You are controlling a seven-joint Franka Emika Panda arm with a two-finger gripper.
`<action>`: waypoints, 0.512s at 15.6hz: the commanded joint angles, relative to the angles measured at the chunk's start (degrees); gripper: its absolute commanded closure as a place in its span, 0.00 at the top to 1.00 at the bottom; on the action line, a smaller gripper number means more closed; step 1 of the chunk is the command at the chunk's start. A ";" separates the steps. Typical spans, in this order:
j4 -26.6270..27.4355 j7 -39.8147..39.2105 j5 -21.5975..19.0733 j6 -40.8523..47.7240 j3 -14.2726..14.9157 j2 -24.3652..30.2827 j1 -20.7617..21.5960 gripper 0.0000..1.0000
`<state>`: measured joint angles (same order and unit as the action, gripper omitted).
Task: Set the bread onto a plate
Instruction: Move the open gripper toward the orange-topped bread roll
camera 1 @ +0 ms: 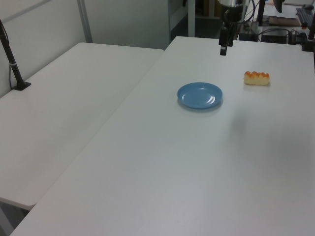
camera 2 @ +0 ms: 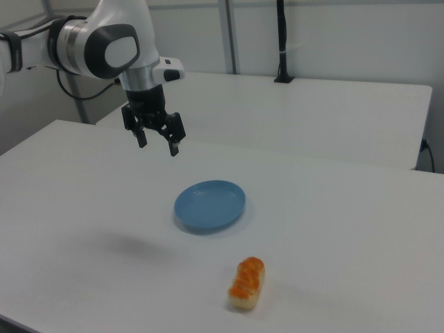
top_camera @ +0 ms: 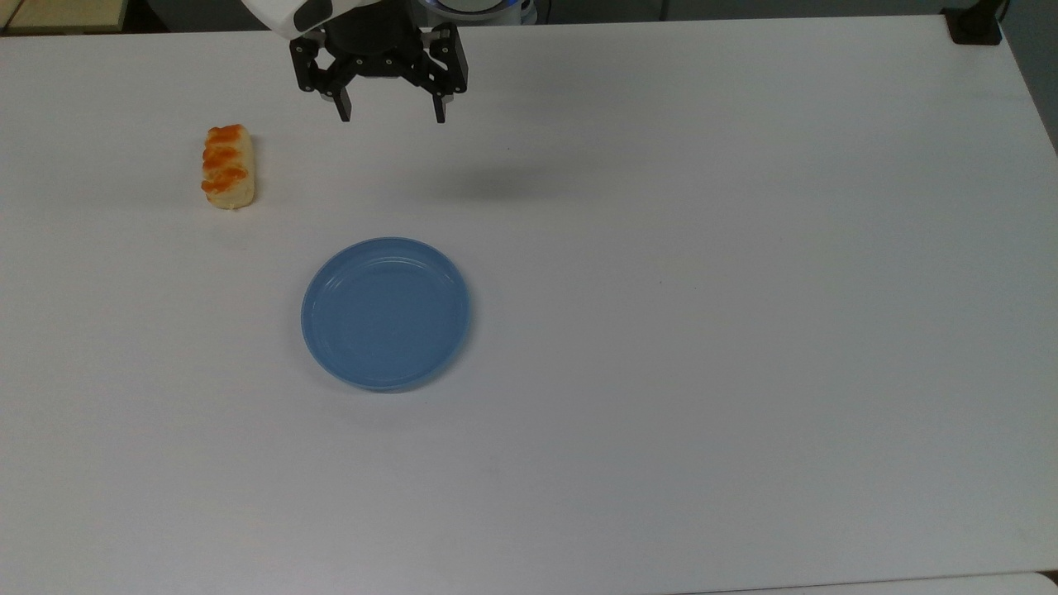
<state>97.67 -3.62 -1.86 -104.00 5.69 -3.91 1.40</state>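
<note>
A broad white surface (top_camera: 744,330) abuts a second white table (camera 1: 74,108) (a black pole (camera 2: 281,41) clamped there), pale walls behind

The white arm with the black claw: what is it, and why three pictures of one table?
It is a robot arm; the claw is its gripper, a two-finger tool, open here and holding nothing, hanging above the white table. Three fixed cameras film the same moment: the top view looks down, the left view and right view look across from opposite sides. On the table lie a blue plate, with nothing on it, and apart from it a small glazed bread roll. The roll lies untouched.
</note>
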 commanded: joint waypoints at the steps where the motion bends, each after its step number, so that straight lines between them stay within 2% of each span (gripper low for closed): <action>1: 0.77 0.64 0.63 2.03 0.10 1.36 -0.17 1.00; 8: 0.77 0.63 0.63 2.31 0.20 1.45 -0.26 1.00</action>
<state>97.67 -3.62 -1.86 -103.10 5.83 -3.91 0.98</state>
